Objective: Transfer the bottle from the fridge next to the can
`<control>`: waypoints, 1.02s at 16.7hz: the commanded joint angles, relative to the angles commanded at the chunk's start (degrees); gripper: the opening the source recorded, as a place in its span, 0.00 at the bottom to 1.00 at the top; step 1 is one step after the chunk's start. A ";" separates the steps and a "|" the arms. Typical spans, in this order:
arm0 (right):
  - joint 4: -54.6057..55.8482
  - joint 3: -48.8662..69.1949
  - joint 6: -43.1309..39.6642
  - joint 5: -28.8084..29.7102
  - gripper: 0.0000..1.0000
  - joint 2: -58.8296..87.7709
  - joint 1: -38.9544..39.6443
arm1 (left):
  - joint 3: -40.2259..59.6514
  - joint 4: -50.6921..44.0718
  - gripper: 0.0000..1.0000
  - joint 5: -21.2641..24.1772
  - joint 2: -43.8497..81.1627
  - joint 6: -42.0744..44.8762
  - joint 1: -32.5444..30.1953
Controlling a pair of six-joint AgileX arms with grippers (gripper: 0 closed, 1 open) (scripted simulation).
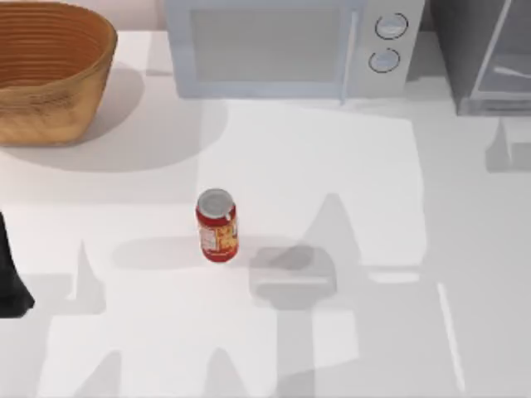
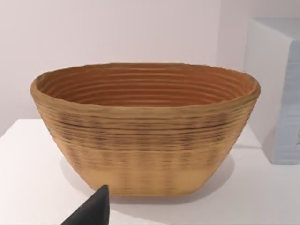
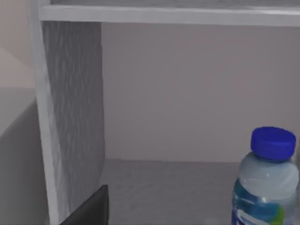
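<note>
The red can with a silver top stands upright near the middle of the white table. The grey fridge is at the back right corner. In the right wrist view I look into the fridge. The clear bottle with a blue cap stands upright on its grey floor, under a shelf. A dark edge of my right gripper shows low in that view, apart from the bottle. My left arm is parked at the table's left edge, facing the basket.
A woven brown basket sits at the back left, also seen in the left wrist view. A white microwave with two round knobs stands at the back middle, between basket and fridge.
</note>
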 joint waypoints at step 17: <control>26.62 20.41 -0.47 -5.90 1.00 48.48 -6.64 | 0.00 0.00 1.00 0.00 0.00 0.00 0.00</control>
